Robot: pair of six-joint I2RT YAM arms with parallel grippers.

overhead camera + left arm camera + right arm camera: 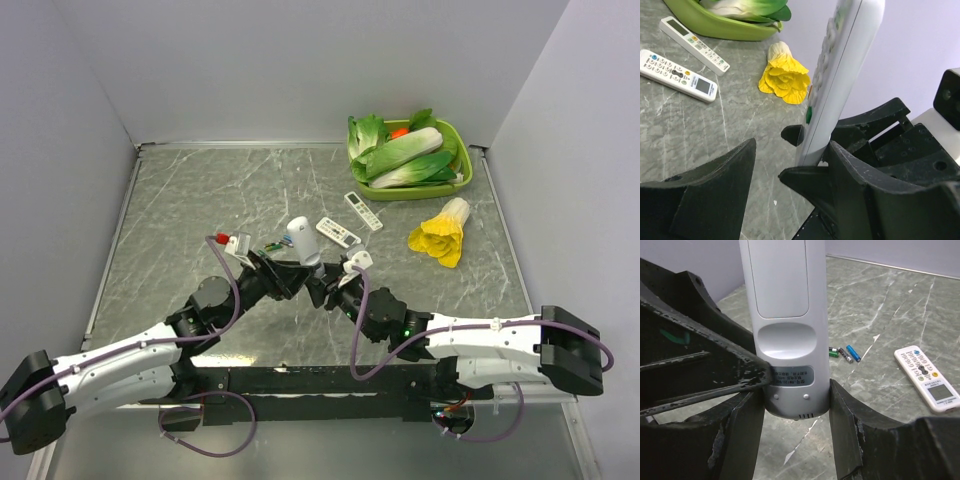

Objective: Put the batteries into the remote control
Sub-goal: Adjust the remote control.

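Observation:
The remote control (300, 240) is held upright above the table's middle. My right gripper (792, 390) is shut on its lower end; in the right wrist view its back (785, 315) faces the camera with the compartment cover in place. My left gripper (792, 145) is open. The remote's edge (835, 75) stands just inside its right finger (865, 190), and its left finger (715, 195) stays well apart. One blue battery (853, 353) lies on the table beside a dark cell (844, 354) and a green cell (833, 353). A second blue cell does not show.
Two longer white remotes (338, 232) (363, 210) lie behind the grippers. A green tray (462, 180) of vegetables stands at the back right. A yellow cabbage (440, 235) lies in front of it. Walls enclose the table on three sides.

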